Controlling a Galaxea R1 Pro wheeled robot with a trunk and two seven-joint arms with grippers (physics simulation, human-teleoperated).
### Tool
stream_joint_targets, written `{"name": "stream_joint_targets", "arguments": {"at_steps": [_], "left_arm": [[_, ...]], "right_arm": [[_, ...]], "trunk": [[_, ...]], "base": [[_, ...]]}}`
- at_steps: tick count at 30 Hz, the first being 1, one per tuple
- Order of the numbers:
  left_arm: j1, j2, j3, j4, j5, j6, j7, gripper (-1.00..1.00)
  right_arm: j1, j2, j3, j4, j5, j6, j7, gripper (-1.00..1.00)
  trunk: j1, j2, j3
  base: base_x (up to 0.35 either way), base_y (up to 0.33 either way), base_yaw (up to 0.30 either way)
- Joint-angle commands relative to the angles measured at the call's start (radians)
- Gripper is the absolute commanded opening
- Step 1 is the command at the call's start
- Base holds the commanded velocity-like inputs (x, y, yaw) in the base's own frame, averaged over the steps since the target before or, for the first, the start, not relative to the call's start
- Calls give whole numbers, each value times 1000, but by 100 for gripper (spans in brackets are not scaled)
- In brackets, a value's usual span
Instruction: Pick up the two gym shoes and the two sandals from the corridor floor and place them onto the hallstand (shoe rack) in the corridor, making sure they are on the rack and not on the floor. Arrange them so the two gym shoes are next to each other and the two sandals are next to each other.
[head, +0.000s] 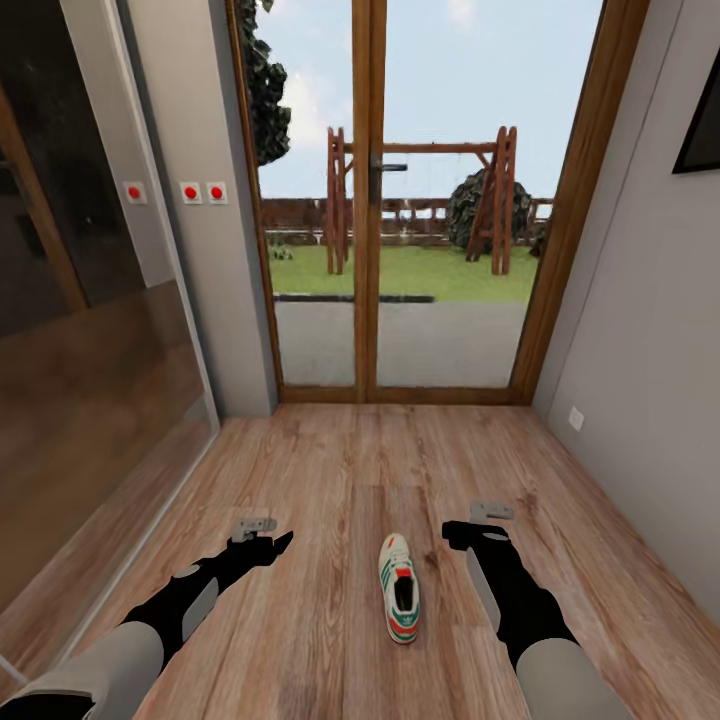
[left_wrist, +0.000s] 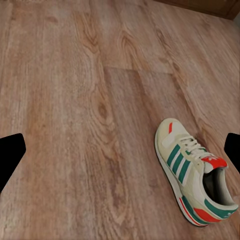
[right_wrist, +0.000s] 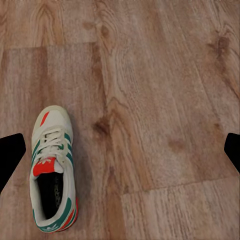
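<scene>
A single gym shoe (head: 400, 588) lies upright on its sole on the corridor floor (head: 330, 470), between the robot's two forearms, its rounded toe pointing toward the glazed double door (head: 420, 200). The shoe is cream-white with a soft, mesh-like upper, white laces, three slanted green side stripes, a red tongue patch and a small red mark on the toe; green and red panels wrap its heel and the dark lining shows inside the opening. The floor is light brown wood plank with strong swirling grain, knots and visible board joints.

The left gripper (head: 262, 537) hangs low over the planks to the shoe's left, and the right gripper (head: 478, 528) just to its right; neither touches the shoe. In both wrist views the black fingertips (left_wrist: 11, 152) sit far apart at the picture's edges with bare floor between them, so both grippers are released and hold nothing.

The door has warm brown wooden frames and a dark lever handle; through the glass a wooden swing frame (head: 420, 195) stands on grass. A glossy dark panel (head: 80, 300) lines the left wall, with red-buttoned white switches (head: 203, 192) beside it, and the right wall (head: 640, 330) is plain pale grey
</scene>
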Motion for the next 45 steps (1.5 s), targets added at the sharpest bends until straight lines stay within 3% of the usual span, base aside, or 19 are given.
{"name": "stream_joint_targets", "arguments": {"at_steps": [1,32,45], "left_arm": [[-1,1,-6,1,8,-4,-2,100],[-1,1,-5,1,10,-2,-2,100],[-1,0,-5,1,8,-2,-1,100]], "right_arm": [[0,1,-3,-1,5,6,0,100],[0,1,-2,-2,4,6,0,100],[0,1,-2,-2,5,6,0,100]], "trunk": [[0,0,-1],[0,0,-1],[0,0,-1]], "base": [[40,0,0],[5,0,0],[223,154,0]]}}
